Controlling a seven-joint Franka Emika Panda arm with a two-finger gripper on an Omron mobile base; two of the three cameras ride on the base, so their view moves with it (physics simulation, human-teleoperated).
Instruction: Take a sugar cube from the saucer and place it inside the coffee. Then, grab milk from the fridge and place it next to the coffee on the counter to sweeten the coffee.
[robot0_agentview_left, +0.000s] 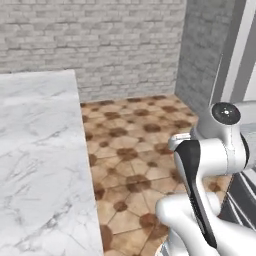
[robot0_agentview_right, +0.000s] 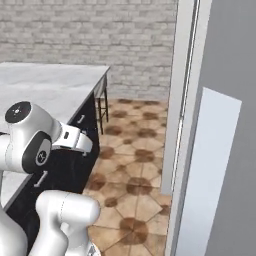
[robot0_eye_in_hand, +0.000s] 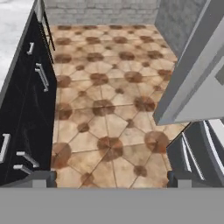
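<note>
My gripper (robot0_eye_in_hand: 111, 178) is open, its two dark fingertips (robot0_eye_in_hand: 43, 177) set wide apart with nothing between them, pointing down at the tiled floor between counter and fridge. The fridge (robot0_agentview_right: 220, 125) rises as a tall light-grey front on the right, and its grey side (robot0_eye_in_hand: 197, 83) is close beside the hand. It also stands at the right edge of the left base view (robot0_agentview_left: 240, 50). The white marble counter (robot0_agentview_left: 35, 150) lies to the left (robot0_agentview_right: 45, 85). The saucer, sugar cube, coffee and milk are out of view.
Black cabinets (robot0_eye_in_hand: 26, 109) with silver handles run under the counter on the left. Brown tiled floor (robot0_eye_in_hand: 109, 113) forms an aisle up to the grey brick wall (robot0_agentview_left: 125, 45). Dark stool legs (robot0_agentview_right: 102, 107) stand at the counter's far end.
</note>
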